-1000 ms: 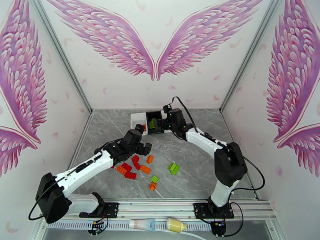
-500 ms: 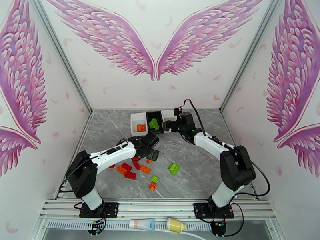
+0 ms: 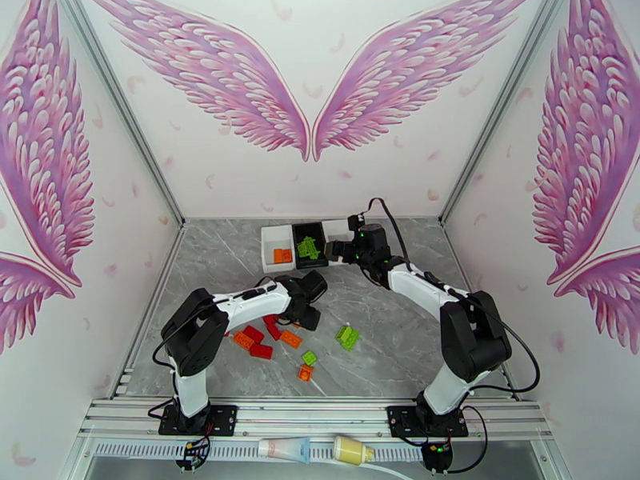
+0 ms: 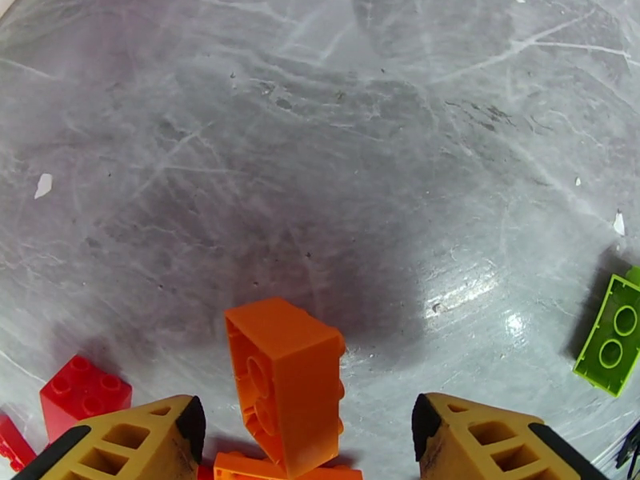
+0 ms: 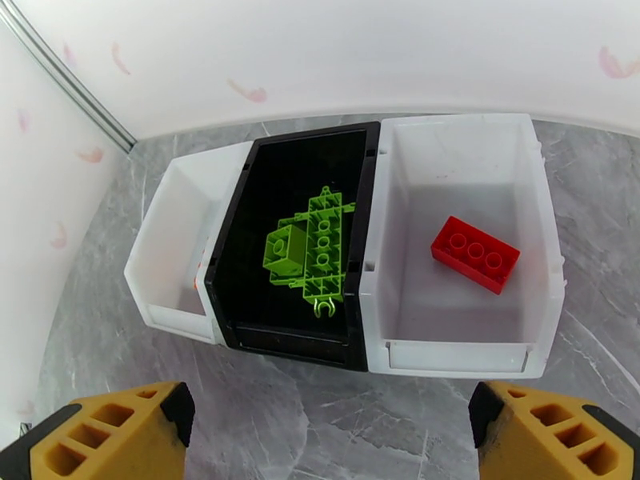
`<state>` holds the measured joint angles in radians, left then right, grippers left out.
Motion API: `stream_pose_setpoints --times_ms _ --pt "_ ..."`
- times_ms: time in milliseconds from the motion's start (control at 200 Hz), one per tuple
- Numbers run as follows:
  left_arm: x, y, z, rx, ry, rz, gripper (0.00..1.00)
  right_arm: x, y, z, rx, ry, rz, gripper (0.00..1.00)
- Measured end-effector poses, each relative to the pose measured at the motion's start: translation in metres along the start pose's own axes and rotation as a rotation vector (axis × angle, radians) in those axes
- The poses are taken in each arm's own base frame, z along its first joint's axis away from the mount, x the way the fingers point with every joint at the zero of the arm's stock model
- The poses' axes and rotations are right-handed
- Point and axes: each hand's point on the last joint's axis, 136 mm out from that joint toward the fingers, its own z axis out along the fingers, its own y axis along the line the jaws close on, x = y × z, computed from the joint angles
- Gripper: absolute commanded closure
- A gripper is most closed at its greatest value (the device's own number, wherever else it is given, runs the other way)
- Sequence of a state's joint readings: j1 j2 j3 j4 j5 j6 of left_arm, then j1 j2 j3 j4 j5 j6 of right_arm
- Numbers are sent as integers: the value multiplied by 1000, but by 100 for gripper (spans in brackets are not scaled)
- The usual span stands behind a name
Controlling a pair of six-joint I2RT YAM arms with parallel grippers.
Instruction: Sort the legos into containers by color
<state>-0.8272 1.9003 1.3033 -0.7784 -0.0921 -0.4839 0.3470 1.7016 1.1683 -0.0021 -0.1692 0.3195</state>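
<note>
Top external: against a second ago, my left arm has folded its elbow inward. It has carried the left end effector from near the containers to the loose legos mid-bench. The right end effector has slid off the black box toward the right white box.

On the left wrist, the yellow ribbed fingers stand spread either side of an orange brick, with gaps on both sides, not pinching it. That glossy brick stands with its hollow underside showing, apart from a second orange piece. A studded red brick sits to its left and a lime brick far right, all on the scuffed grey marble-look bench.

On the right wrist, the right end effector's jaws are spread wide above the containers. Lime green pieces lie in the black box and a red studded block in the right white box. Orange bricks lie in the left white box.
</note>
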Motion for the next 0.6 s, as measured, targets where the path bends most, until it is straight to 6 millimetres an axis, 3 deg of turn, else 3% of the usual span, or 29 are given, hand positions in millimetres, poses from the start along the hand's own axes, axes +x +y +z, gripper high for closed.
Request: stream_pose_setpoints --times_ms 440,600 --pt "-4 12 14 -17 24 -53 62 0 -3 0 5 -1 9 4" --pt "-5 9 15 -2 24 -59 63 -1 -5 -1 9 -2 12 4"
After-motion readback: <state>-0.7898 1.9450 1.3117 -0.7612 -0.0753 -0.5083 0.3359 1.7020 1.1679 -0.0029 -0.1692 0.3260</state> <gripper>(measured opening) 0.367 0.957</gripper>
